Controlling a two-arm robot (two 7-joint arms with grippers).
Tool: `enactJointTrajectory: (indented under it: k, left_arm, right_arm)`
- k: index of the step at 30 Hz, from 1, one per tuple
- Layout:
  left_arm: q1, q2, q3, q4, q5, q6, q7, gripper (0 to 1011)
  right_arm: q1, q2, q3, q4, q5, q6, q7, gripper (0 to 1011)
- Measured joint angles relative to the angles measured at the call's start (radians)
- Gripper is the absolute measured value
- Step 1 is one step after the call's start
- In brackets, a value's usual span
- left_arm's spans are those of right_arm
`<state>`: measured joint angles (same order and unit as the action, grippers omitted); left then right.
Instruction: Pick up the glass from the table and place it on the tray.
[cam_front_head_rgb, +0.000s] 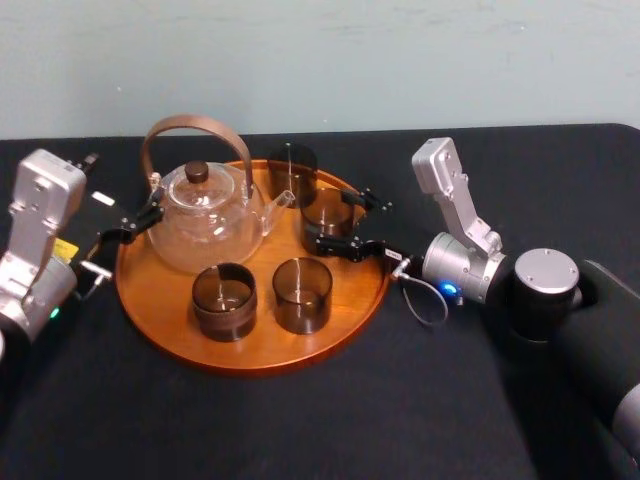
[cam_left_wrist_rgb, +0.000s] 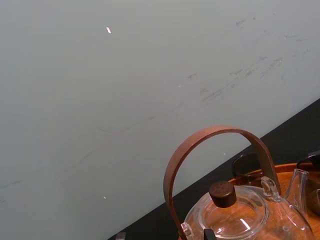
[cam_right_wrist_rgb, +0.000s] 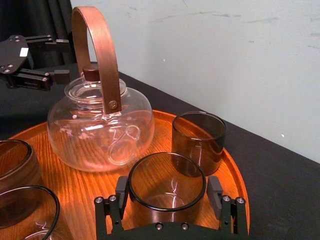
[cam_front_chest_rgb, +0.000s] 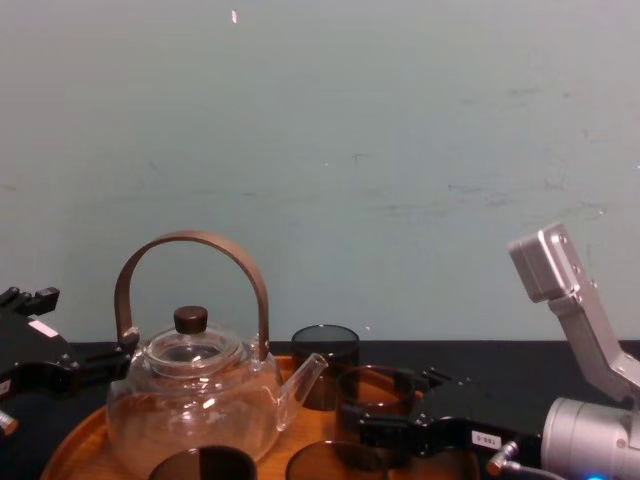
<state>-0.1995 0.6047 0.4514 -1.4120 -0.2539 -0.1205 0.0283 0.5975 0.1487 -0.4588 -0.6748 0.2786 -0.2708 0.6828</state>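
The glass (cam_front_head_rgb: 328, 212) is a short smoky tumbler standing at the right side of the round wooden tray (cam_front_head_rgb: 250, 362). My right gripper (cam_front_head_rgb: 335, 220) reaches in from the right and straddles it. In the right wrist view the two fingers (cam_right_wrist_rgb: 121, 194) stand open on opposite sides of the glass (cam_right_wrist_rgb: 167, 187), whose base looks level with the tray's floor (cam_right_wrist_rgb: 80, 185). From the chest view the glass (cam_front_chest_rgb: 372, 385) sits just behind the black gripper. My left gripper (cam_front_head_rgb: 135, 225) hovers open at the tray's left rim, beside the teapot.
A glass teapot (cam_front_head_rgb: 205, 215) with a tall brown hoop handle fills the tray's back left. Three more smoky glasses stand on the tray: one at the back (cam_front_head_rgb: 292, 170), two at the front (cam_front_head_rgb: 224, 300) (cam_front_head_rgb: 302, 295). Black table (cam_front_head_rgb: 300, 430) surrounds the tray.
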Motion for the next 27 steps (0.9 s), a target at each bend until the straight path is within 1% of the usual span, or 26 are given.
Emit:
enactJointTrajectory:
  k: [4,7,10,14,17,19,22,27]
  left_arm:
    - [0.000,0.000,0.000,0.000,0.000,0.000,0.000,1009]
    - [0.000,0.000,0.000,0.000,0.000,0.000,0.000,1009]
    - [0.000,0.000,0.000,0.000,0.000,0.000,0.000,1009]
    - [0.000,0.000,0.000,0.000,0.000,0.000,0.000,1010]
    - [0.000,0.000,0.000,0.000,0.000,0.000,0.000,1009]
    - [0.000,0.000,0.000,0.000,0.000,0.000,0.000,1010]
    - [0.000,0.000,0.000,0.000,0.000,0.000,0.000,1009]
    - [0.000,0.000,0.000,0.000,0.000,0.000,0.000,1010]
  right_arm:
    - [-0.002,0.000,0.005,-0.001,0.007,0.003,0.004,1002]
    - [-0.007,0.001,0.011,-0.006,0.015,0.013,0.007,1002]
    - [-0.017,0.007,0.016,-0.024,0.022,0.030,0.006,1002]
    - [-0.038,0.020,0.021,-0.062,0.033,0.054,0.005,1002]
    - [-0.058,0.033,0.021,-0.101,0.039,0.070,0.004,1002]
    - [-0.080,0.048,0.019,-0.139,0.043,0.080,0.003,1002]
    - [-0.090,0.055,0.017,-0.156,0.046,0.085,0.002,1002]
    - [-0.125,0.083,0.014,-0.216,0.059,0.101,-0.005,1002]
